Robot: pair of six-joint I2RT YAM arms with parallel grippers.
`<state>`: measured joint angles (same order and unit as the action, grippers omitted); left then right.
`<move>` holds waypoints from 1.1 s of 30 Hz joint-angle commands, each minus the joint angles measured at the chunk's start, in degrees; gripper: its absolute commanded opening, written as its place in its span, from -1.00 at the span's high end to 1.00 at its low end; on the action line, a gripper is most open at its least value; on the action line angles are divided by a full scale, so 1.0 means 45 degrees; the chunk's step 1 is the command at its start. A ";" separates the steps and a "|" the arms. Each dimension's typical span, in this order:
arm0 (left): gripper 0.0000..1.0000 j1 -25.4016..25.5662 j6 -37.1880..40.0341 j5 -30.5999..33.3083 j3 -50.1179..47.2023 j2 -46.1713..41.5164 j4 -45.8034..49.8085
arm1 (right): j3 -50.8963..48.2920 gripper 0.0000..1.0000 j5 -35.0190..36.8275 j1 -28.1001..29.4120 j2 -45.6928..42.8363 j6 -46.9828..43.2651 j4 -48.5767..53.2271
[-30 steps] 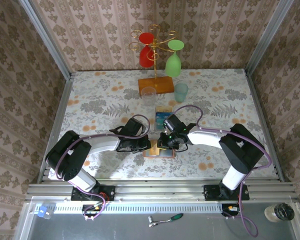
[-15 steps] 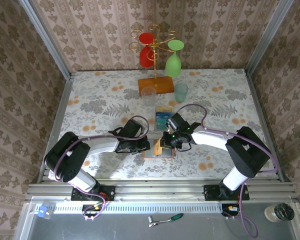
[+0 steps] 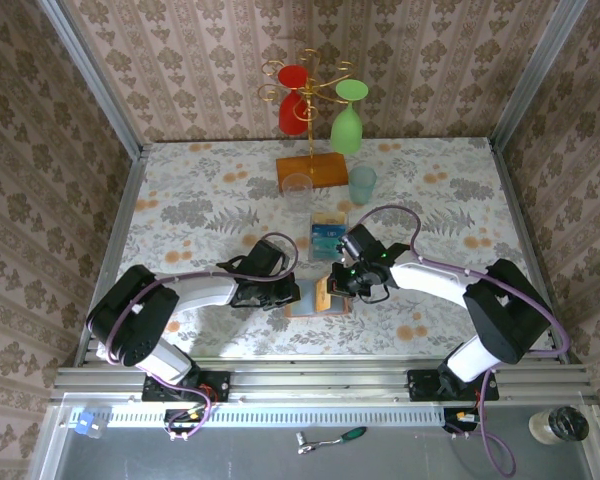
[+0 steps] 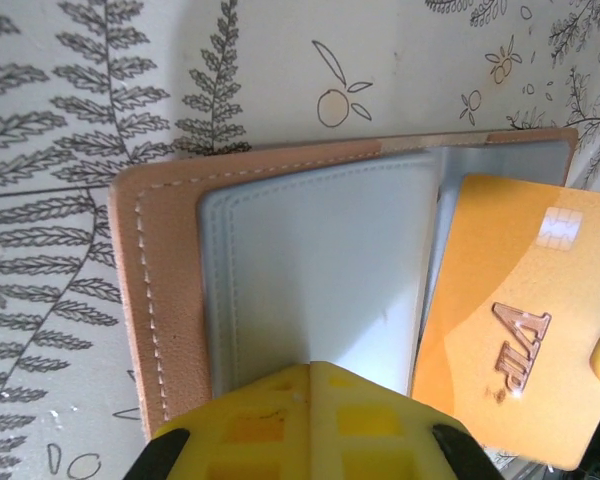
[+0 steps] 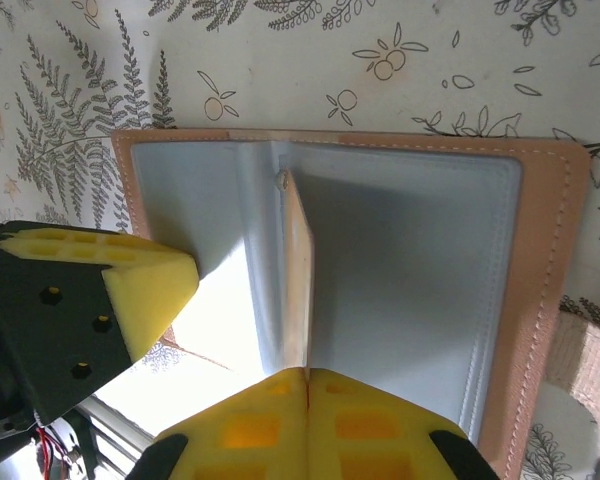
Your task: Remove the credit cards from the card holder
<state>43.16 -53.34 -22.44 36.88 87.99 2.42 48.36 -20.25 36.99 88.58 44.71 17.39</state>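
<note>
The card holder (image 3: 308, 306) lies open on the bench (image 3: 200, 190) near its front edge, between the two arms, with its blue-grey pockets facing up. The left fingers (image 4: 300, 392) are clenched shut with nothing between them, their tips down at the left-hand pocket. The right fingers (image 5: 298, 398) are clamped on a tan-orange card (image 5: 298, 262), which stands on edge at the holder's central fold. More blue cards (image 3: 327, 234) lie just beyond.

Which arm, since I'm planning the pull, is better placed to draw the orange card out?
Right. The right claw is shut on the orange card, edge-up in the card holder; the left claw sits shut at its other flap.
</note>
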 commanded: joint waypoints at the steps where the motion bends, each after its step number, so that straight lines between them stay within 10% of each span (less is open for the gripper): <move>1: 0.88 0.0087 0.0007 0.0357 0.0296 -0.0244 0.0902 | 0.0452 0.99 0.0131 -0.0096 -0.0411 -0.0417 0.0812; 10: 0.86 -0.0015 0.0349 0.0474 0.0845 -0.0459 0.1458 | 0.1834 1.00 0.0099 -0.0193 -0.0225 -0.2718 0.2545; 33: 0.82 -0.0848 0.0776 0.0532 0.0281 -0.1862 0.2067 | 0.8258 1.00 0.3383 -0.0457 0.2659 -1.7913 0.9163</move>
<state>40.03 -51.70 -20.69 38.87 81.38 9.17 81.60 -8.51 36.03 98.83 -25.17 54.50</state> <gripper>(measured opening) 0.088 0.044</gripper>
